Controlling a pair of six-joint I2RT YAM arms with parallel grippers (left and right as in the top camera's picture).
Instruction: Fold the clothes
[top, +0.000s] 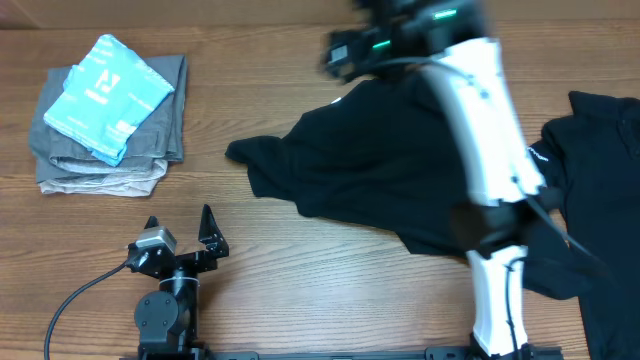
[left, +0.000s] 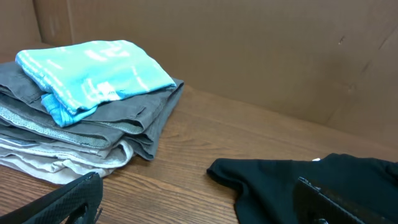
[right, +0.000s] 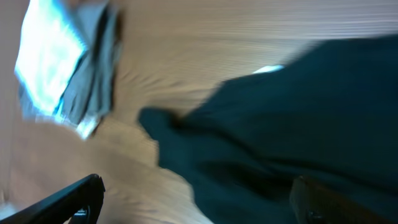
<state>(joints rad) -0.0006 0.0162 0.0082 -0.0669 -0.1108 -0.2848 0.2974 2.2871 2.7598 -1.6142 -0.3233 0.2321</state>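
Note:
A black shirt (top: 390, 170) lies crumpled and spread across the table's middle; it also shows in the left wrist view (left: 298, 186) and, blurred, in the right wrist view (right: 292, 130). My left gripper (top: 180, 232) is open and empty near the front edge, left of the shirt. My right gripper (top: 345, 45) is raised above the shirt's far edge; its fingers (right: 199, 199) are wide apart with nothing between them.
A folded stack of grey and white clothes (top: 110, 150) topped by a light blue garment (top: 108, 95) sits at the far left, seen also in the left wrist view (left: 87, 118). Another black garment (top: 600, 190) lies at the right edge.

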